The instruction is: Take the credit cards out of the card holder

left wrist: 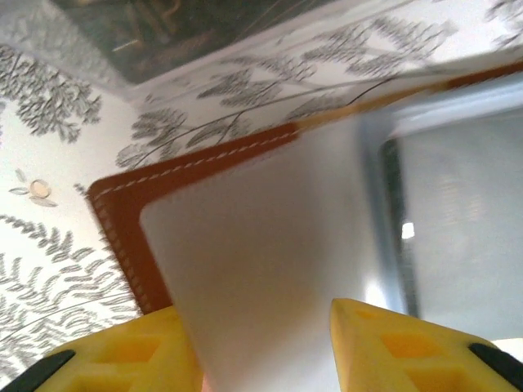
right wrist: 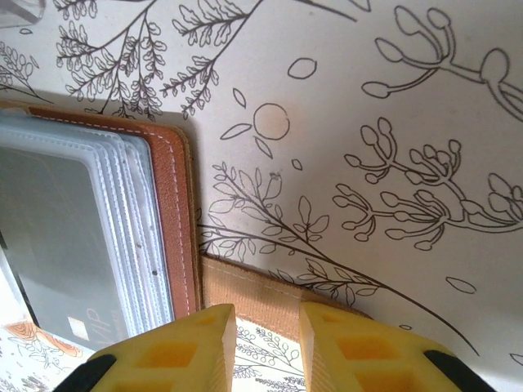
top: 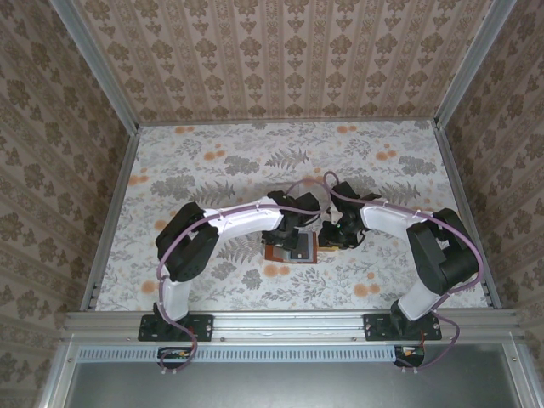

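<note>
On the flower-patterned table [top: 212, 170], the card holder [top: 290, 251] is seen lying open at the middle, with both arms brought together over it. On the left, the left claw [top: 293, 236] is held over the holder's left half. In the left wrist view, a pale, empty plastic sleeve is seen close and blurred beyond the yellow fingers [left wrist: 122, 351]. The left claw [left wrist: 255, 309] is part open over that sleeve. The holder's stitched brown edge [left wrist: 122, 212] shows behind the sleeve.

Further right, clear sleeves [right wrist: 122, 204] are stacked inside the brown cover [right wrist: 176, 220], and a dark card [right wrist: 57, 237] is seen lodged in the top one. The tan strap tab [right wrist: 253, 290] is laid out from the holder's right edge across the table. The right claw [right wrist: 261, 314] is placed at this tab with its fingers a little apart and bare table visible in the gap. It cannot be told whether the tips touch the tab.
</note>
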Tool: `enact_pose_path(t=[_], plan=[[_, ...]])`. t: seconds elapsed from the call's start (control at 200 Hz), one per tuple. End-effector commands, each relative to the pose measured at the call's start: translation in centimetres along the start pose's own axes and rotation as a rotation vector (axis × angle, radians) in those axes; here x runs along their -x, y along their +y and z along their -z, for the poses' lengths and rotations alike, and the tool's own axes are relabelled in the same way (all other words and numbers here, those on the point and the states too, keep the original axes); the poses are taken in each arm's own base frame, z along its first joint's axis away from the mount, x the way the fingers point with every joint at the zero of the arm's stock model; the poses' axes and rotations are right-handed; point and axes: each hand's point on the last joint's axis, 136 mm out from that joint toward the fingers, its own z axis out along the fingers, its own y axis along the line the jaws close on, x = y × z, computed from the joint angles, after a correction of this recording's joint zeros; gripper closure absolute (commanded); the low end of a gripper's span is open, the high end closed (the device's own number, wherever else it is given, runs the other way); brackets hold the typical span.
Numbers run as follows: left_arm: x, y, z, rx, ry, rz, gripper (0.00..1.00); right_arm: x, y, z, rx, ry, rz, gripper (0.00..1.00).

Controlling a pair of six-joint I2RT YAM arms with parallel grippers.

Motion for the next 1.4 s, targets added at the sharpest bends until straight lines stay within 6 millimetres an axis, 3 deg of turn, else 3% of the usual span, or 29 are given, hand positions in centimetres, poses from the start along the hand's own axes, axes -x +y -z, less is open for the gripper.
enact_pose_path(t=[0.0,0.195,0.38,0.565,0.735,0.93,1.395], plan=[[-1.7,2.3,-0.9,0.122,0.05,-0.054,0.54,0.3,0.3,1.1,-0.016,-0.009,0.019,0.71],[-1.3,2.3,-0.3,0.104,0.025,-0.052,0.54,0.5,0.9,1.9,-0.008,-0.02,0.023,0.71],[0.1,2.0,2.3,0.038,-0.06,-0.013,0.54,0.5,2.1,2.7,0.015,-0.037,0.034,0.71],[1.4,1.0,4.3,-0.135,-0.137,0.058,0.56,0.5,3.5,2.9,0.058,-0.043,0.038,0.71],[2.6,-1.0,5.3,-0.358,-0.178,0.125,0.64,0.5,4.5,2.3,0.121,-0.03,0.021,0.71],[2.8,-3.0,3.7,-0.567,-0.138,0.203,0.74,0.6,5.7,1.4,0.201,-0.017,-0.006,0.72],[2.6,-4.1,0.1,-0.701,-0.069,0.284,0.79,0.5,5.0,0.3,0.172,-0.001,-0.015,0.72]])
